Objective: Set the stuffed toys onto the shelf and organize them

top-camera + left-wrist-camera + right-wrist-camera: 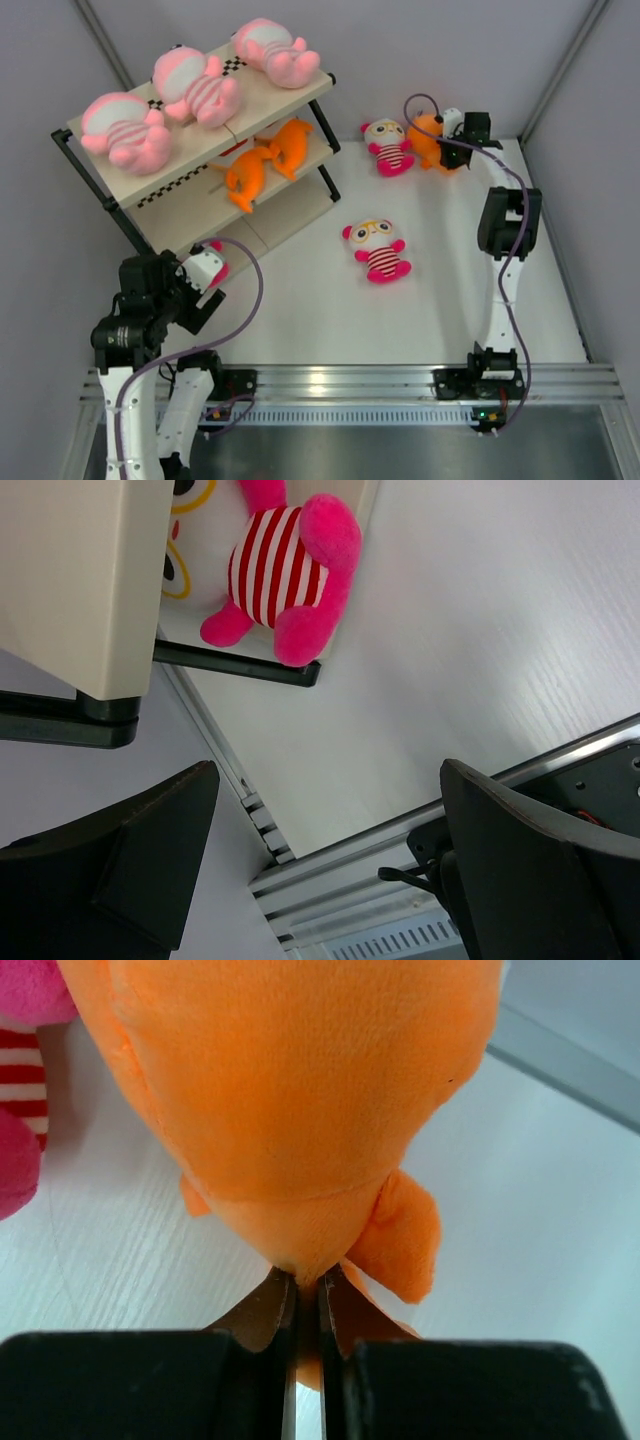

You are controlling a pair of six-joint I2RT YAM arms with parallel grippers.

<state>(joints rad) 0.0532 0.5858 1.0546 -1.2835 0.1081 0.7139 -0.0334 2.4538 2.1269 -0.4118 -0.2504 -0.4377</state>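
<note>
Since an orange fish pair [290, 145] already occupies the middle tier of the shelf [265, 105], the right end effector [305, 1295] is clamped on the third orange fish [300, 1110] at the counter [330, 300] far right, presumably to group it. Left end effector [330, 860]: fingers apart, idle by the bottom tier.

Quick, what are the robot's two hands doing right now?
Left gripper: open, holding nothing.
Right gripper: closed, pinching the orange plush toy.
</note>
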